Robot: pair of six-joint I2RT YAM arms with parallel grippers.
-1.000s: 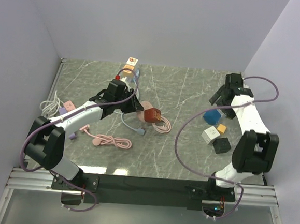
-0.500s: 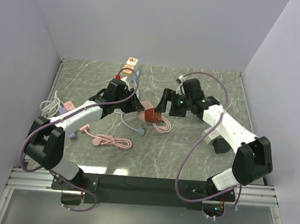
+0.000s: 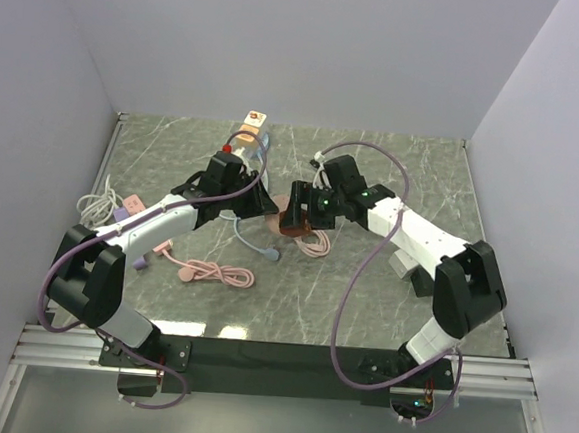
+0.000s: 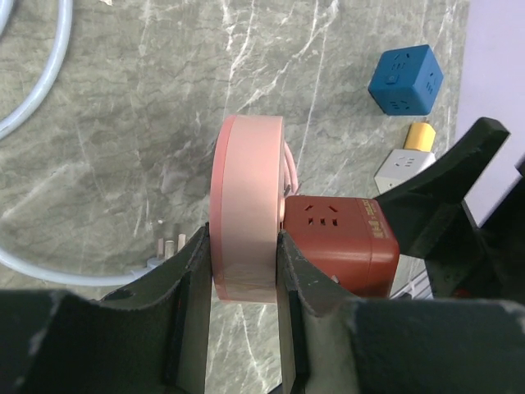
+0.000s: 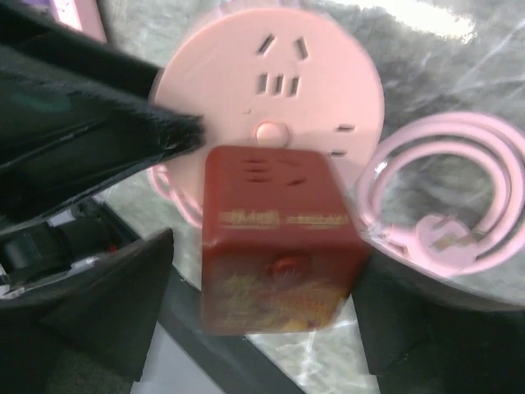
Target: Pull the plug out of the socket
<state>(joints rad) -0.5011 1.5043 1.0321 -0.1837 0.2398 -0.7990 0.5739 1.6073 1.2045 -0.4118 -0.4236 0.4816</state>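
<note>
A round pink socket stands on edge with a red cube plug stuck on its face. My left gripper is shut on the socket's rim and holds it at mid table. In the right wrist view the red cube sits in front of the pink socket. My right gripper is open, with one finger on each side of the cube. The left finger stands clear of it and the right finger is close beside it. In the top view the right gripper covers most of the cube.
A coiled pink cable lies by the socket. A blue cube, a yellow piece and a white cube sit to the right. Another pink cable, a white cable and a light-blue cable lie at the left.
My right arm has swung in from the far right side to the red cube, and its open jaws now straddle it. The left gripper and the socket have not moved.
</note>
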